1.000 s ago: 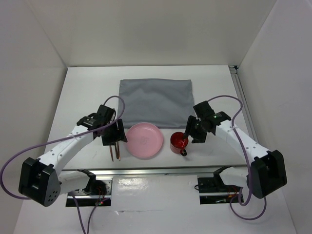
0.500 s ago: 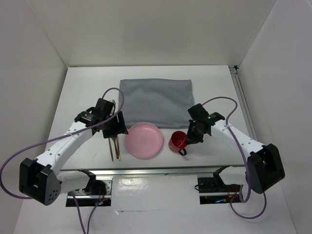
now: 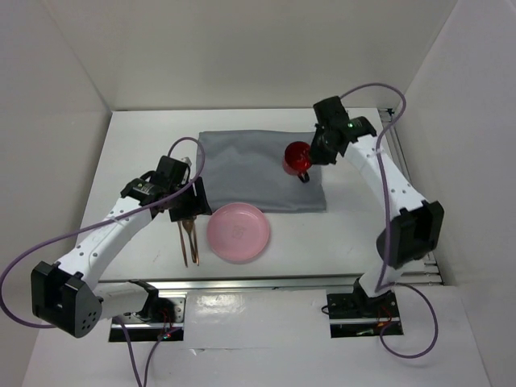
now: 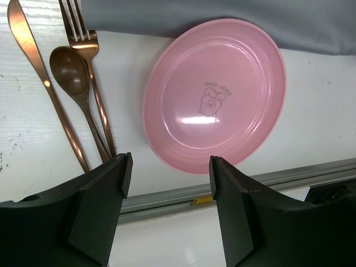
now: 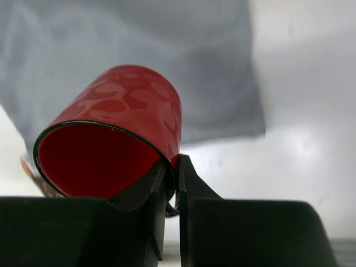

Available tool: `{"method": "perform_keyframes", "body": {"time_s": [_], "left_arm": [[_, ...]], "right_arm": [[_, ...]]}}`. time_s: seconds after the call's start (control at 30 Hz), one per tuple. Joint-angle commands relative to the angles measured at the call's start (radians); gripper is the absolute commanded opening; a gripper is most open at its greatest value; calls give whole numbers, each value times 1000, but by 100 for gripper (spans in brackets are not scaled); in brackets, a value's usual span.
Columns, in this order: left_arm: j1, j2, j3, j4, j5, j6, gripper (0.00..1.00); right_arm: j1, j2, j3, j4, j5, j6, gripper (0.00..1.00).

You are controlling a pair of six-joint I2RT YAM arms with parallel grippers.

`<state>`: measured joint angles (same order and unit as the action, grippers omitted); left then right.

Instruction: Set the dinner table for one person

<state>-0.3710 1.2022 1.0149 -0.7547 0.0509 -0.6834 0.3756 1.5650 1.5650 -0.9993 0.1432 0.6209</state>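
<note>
Black jaws of the right gripper (image 5: pixel 171 167) clamp the rim of a tilted red cup (image 5: pixel 119 125) above the right part of the grey cloth (image 3: pixel 242 165) on the white table (image 3: pixel 137 145), so placing the cup seems underway, next needing an upright set-down; the left gripper (image 4: pixel 167 172) hangs open.

Left arm (image 3: pixel 113 230) stretched forward, low; left gripper (image 4: pixel 169 167) pointing down, jaws wide apart, empty. Right arm (image 3: pixel 387 181) extended far, right gripper (image 5: pixel 173 167) pinching tilted cup (image 5: pixel 128 111) by rim.
</note>
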Motion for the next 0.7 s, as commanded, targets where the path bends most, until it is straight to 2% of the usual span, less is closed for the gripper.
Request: {"method": "perform_keyframes", "body": {"time_s": [0.0,0.27,0.3,0.67], "left_arm": [[-5,-15,39,-21,-20,19,74],[-14,-15,39,-32,-20,28,74],[-14,-15,39,-32,-20,28,74],[-14,3,-15,-32,-20,19,76]], "right_arm": [[-102,147,230,51,29,-59,0],[-202,606,754,19,19,-61,0],[-216,663,823,19,-17,-61,0],[-245,810,845,100,-93,-43,0]]}}
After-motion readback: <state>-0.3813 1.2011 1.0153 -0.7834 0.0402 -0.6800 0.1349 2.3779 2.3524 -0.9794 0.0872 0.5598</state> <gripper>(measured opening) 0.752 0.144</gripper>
